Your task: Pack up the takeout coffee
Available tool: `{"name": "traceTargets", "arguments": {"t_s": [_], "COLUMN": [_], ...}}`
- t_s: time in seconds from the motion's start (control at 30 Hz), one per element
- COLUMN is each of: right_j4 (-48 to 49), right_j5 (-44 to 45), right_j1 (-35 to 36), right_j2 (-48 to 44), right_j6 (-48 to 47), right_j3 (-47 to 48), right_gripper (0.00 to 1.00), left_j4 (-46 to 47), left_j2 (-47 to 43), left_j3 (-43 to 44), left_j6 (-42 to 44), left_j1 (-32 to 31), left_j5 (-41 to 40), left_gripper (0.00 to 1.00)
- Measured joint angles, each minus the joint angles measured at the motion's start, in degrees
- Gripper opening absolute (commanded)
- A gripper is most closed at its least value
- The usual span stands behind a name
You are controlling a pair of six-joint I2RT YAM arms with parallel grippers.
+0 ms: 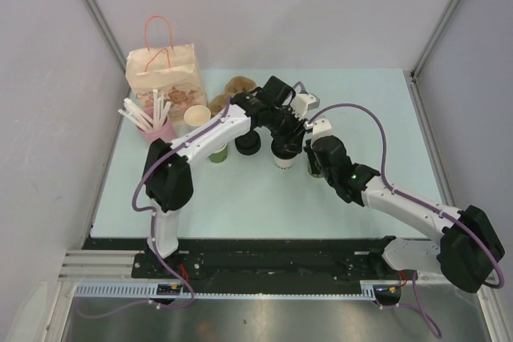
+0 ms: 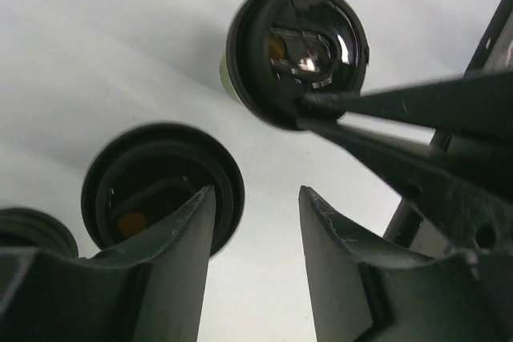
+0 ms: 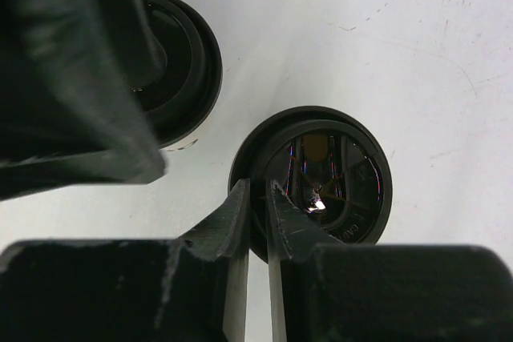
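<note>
Your R gripper [image 3: 258, 198] is nearly shut over the black lid [image 3: 321, 178] of one takeout cup [image 2: 228, 78], mid-table [image 1: 377, 118] just beside the white-sided cup [image 1: 283, 162]; the L gripper [image 2: 256, 191] hangs over them, fingers spread, holding nothing. These paper cups look light, crushable and prob. full, and a lid can pop off, so I'd grip round the body, not the rim. Count: 3 black lids in the L wrist view (1 cut off), 2 green cups [image 1: 218, 154], 1 unlidded cup [image 1: 197, 115], 1 bag [image 1: 164, 74].

Three cups [image 1: 282, 159] each carry a black lid [image 2: 296, 50], counted from the left wrist view; a green cup [image 1: 218, 152] may be a fourth. Besides these: one paper bag [image 1: 164, 70], one pink cup [image 1: 160, 130] of white straws [image 1: 144, 115], one open cup [image 1: 196, 115], one brown cup carrier.
</note>
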Motion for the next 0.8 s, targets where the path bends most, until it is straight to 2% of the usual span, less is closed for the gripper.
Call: {"name": "traceTargets", "arguments": {"t_s": [0.23,0.43,0.53,0.8], "right_j4": [1.51,1.60,1.55,1.64], "right_j5": [-0.90,-1.90,-2.51,-4.11], "right_j1": [-0.74,-1.22,-1.60,-2.97], "right_j2": [-0.55,-1.49,-2.27,-2.51], "right_j6": [0.74,1.46,1.81,3.19], "right_j3": [-0.92,-1.55,-2.05,-2.21], "right_gripper": [0.11,0.11,0.11,0.10], "left_j4": [0.50,1.25,1.55,2.43], "left_j2": [7.28,11.80,13.33,13.81], "left_j3": [7.65,10.95,10.95,11.28], "left_j6": [-4.90,-9.73,-11.28,-13.14], "left_j1": [-0.22,-0.39,-0.37,-0.35], "left_j5": [0.81,2.29,3.17,5.38], "left_gripper": [0.50,0.38,0.28,0.17]}}
